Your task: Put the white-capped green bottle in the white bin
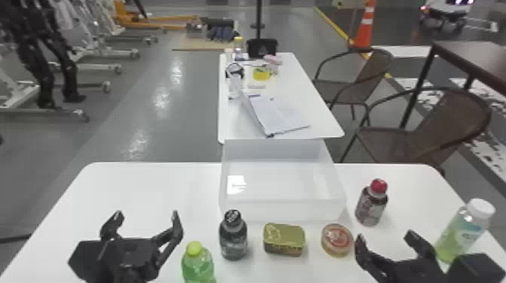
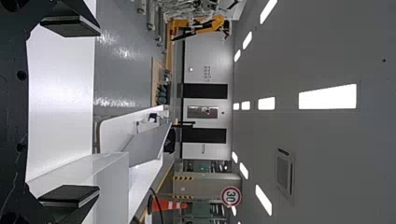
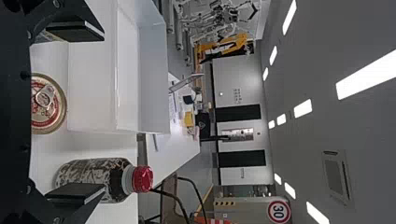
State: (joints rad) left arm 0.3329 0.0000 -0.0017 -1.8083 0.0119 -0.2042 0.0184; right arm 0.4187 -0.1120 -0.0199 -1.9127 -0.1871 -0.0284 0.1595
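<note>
One white-capped green bottle, long axis upright, stands to right of right gripper, nearer of two; fingers spread, empty.

A translucent white plastic bin sits on the white table. Right of it stand a brown red-capped bottle and the white-capped green bottle — its base beside the spread black right gripper. A flat greenish-gold rectangular tin lies before the bin — near a round tin.
</note>
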